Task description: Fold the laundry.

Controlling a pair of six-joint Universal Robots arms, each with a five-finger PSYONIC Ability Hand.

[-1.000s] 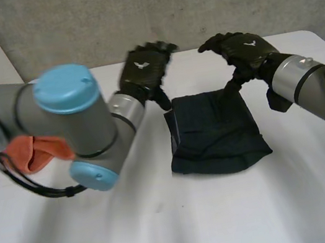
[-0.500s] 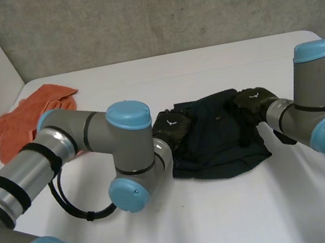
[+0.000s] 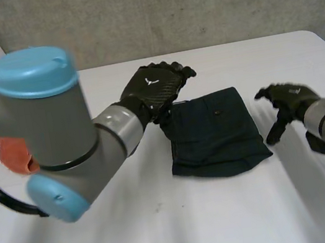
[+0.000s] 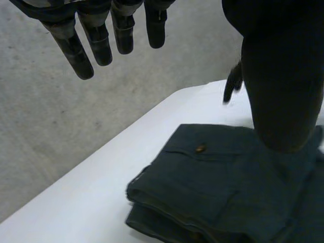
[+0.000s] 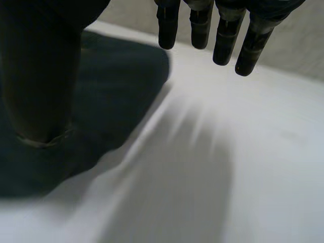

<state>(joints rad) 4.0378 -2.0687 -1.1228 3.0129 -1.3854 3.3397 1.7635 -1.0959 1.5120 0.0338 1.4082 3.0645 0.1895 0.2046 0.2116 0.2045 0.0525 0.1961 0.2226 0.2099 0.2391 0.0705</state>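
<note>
Both hands have come off the laundry: half a second ago we had them pressed on the dark garment, one on each side, and now neither touches it. Our left hand has lifted and hangs over the garment's far left corner. Our right hand has drawn off to the right and sits beside the cloth over the white table, a strip of bare table between them.

From the left wrist we see that hand's fingers straight and spread a little apart, holding nothing, with the thumb clear of the cloth below. From the right wrist we see the same: fingers straight, slightly parted and empty over the table, with the garment lying on the thumb's side of the hand.

The garment lies folded into a compact, roughly square stack at the middle of the table, its layered edges showing at the near left corner and a small button on its top face. An orange cloth peeks out from behind our left arm at the table's left edge, well apart from the garment.
</note>
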